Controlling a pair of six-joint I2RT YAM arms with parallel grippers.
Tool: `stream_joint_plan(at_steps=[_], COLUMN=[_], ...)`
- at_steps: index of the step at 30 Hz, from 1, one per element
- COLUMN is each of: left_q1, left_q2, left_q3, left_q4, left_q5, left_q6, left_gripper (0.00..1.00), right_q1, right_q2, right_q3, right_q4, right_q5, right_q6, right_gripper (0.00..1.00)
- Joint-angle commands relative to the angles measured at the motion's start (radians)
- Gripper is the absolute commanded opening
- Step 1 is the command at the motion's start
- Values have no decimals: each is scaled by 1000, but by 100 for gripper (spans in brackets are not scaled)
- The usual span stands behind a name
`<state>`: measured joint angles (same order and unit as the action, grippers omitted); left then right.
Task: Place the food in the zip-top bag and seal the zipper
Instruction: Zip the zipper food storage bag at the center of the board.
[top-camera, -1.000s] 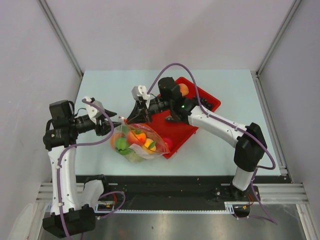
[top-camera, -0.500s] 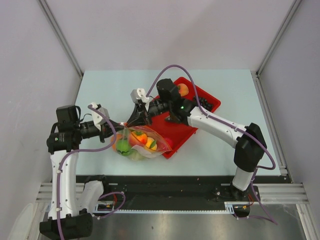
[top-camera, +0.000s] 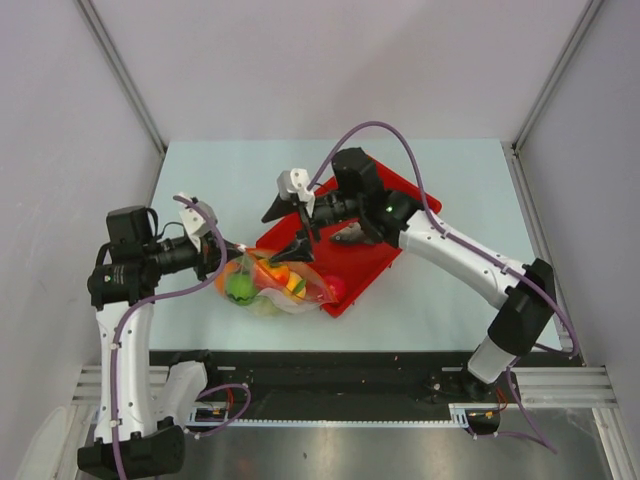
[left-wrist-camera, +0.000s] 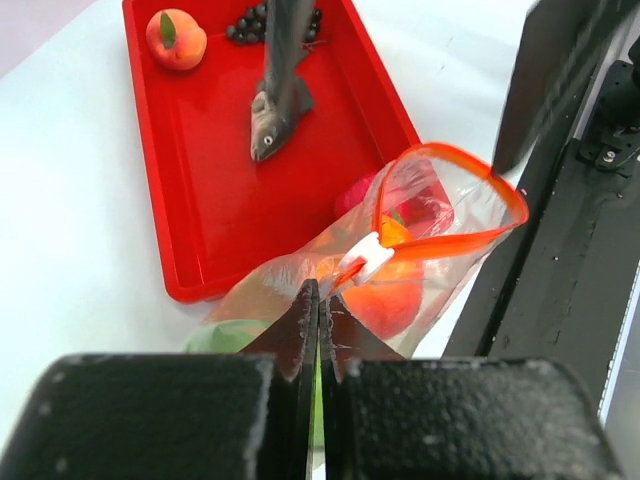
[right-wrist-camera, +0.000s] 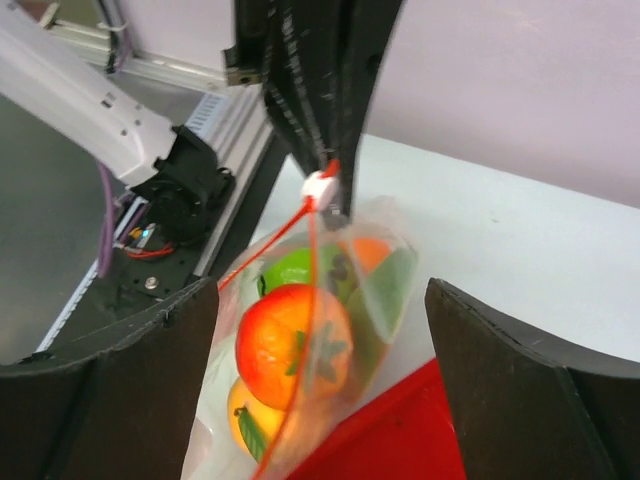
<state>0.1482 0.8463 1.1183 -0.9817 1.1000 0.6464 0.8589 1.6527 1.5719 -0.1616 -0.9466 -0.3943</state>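
The clear zip-top bag (top-camera: 272, 288) lies at the near left corner of the red tray (top-camera: 352, 262), its mouth gaping. Oranges (right-wrist-camera: 290, 345) and a green fruit (right-wrist-camera: 288, 270) of the food show through it. My left gripper (left-wrist-camera: 320, 292) is shut on the bag's corner, right by the white slider (left-wrist-camera: 365, 258) of the orange-red zipper (left-wrist-camera: 505, 200). My right gripper (right-wrist-camera: 322, 300) stands open above the bag, one finger on each side, gripping nothing. In the tray lie a grey fish (left-wrist-camera: 268, 125), a peach (left-wrist-camera: 176, 38) and dark grapes (left-wrist-camera: 248, 24).
A red fruit (top-camera: 336, 288) sits at the tray's near corner beside the bag. The black rail along the table's near edge (top-camera: 330, 365) runs just below the bag. The right arm (top-camera: 450, 250) reaches across the tray.
My left gripper has closed on the bag's corner by the slider. My right gripper has let go of the bag's rim, opened wide and drawn back a little to the right.
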Motion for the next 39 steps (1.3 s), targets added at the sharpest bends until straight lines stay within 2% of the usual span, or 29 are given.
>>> stream_joint_plan(at_steps=[1, 4, 5, 8, 15, 21, 25, 26, 28, 29, 31, 32, 33, 34, 35, 36, 39], left_q1=[-4, -6, -4, -4, -4, -6, -4, -2, -4, -4, -4, -4, -4, -4, -4, -4, -2], left_q2=[-10, -15, -16, -19, -26, -27, -29, -27, -29, -30, -30, -32, -29, -27, -26, -23, -18], left_q3=[38, 37, 35, 37, 41, 35, 32, 32, 31, 28, 23, 17, 17, 14, 14, 14, 15], left_q4=[-9, 9, 12, 29, 26, 35, 46, 46, 52, 55, 60, 60, 60, 61, 61, 63, 71], left_q5=[-2, -17, -22, -42, -52, -48, -49, -48, -48, -48, -49, -48, -49, -51, -51, -51, -51], left_q6=[-22, -39, -47, -82, -100, -120, -132, -134, -139, -148, -152, -156, -159, -160, -163, -163, -166], left_gripper=[0, 0, 0, 0, 0, 0, 0, 0, 0, 0, 0, 0, 0, 0, 0, 0, 0], right_q1=[-27, 9, 25, 71, 140, 152, 154, 155, 158, 157, 157, 157, 157, 157, 157, 155, 157], right_q2=[-28, -13, 1, 24, 9, 64, 94, 96, 98, 98, 96, 94, 91, 88, 88, 84, 81], right_q3=[91, 135, 138, 151, 91, 114, 125, 128, 125, 123, 117, 117, 116, 112, 112, 114, 111], right_q4=[-15, 39, 49, 24, 48, 39, 48, 48, 51, 54, 60, 60, 63, 63, 63, 62, 69], right_q5=[43, 112, 209, 305, 404, 443, 442, 440, 440, 440, 440, 440, 439, 428, 421, 413, 388], right_q6=[82, 188, 290, 362, 281, 226, 207, 203, 195, 190, 187, 187, 189, 186, 186, 184, 181], right_gripper=[89, 84, 81, 76, 74, 65, 55, 47, 39, 31, 24, 23, 26, 31, 43, 46, 46])
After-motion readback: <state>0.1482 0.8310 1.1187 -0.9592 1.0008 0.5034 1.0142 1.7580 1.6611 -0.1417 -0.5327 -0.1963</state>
